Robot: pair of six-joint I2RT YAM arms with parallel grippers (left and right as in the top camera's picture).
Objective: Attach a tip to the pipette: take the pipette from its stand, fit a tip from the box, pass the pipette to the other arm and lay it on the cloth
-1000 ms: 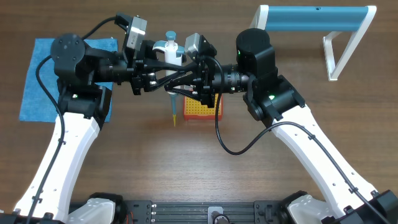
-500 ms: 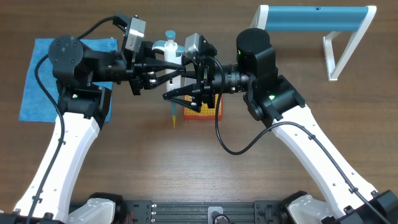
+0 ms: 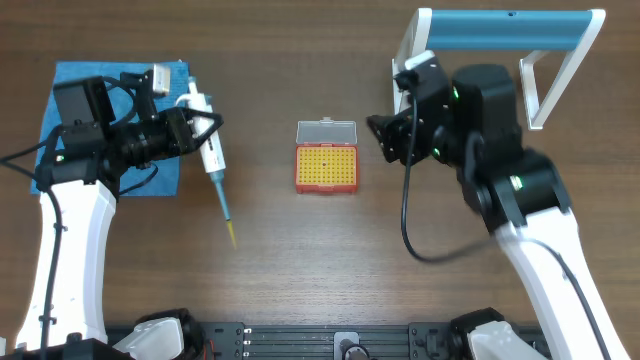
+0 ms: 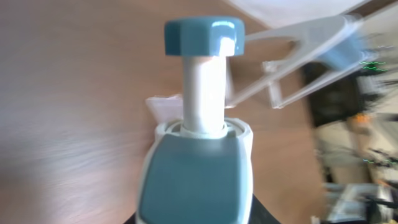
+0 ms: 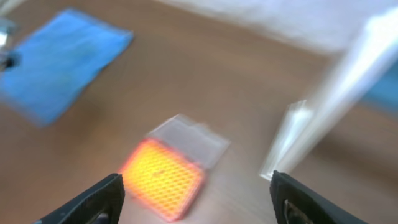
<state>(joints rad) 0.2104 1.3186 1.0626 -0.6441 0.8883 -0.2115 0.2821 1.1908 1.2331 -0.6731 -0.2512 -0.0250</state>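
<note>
The pipette (image 3: 211, 152) is in the left gripper (image 3: 196, 132), whose fingers are pinched on the thick upper body just below the plunger button (image 4: 204, 36). It hangs at the right edge of the blue cloth (image 3: 70, 92). Its head is over the cloth's border, while the slim shaft and the yellow tip (image 3: 231, 233) slant out over the bare table (image 3: 300, 270) towards the robot. How high it sits above the surface I cannot tell.

It looks like a light, rigid plastic tool with a smooth shell, so a firm squeeze on the broad handle seems the safe hold. The plunger would give under pressure. The tip is probably only pushed on, thin and easy to bend or knock off, so it should touch nothing hard. The pipette likely wants to be lowered nearly flat, with the body meeting the soft cloth first.

The tip box (image 3: 326, 166) sits mid-table with its lid open, well apart from the pipette. The right gripper (image 5: 198, 196) hangs near the stand (image 3: 510, 30), spread wide and holding nothing.
</note>
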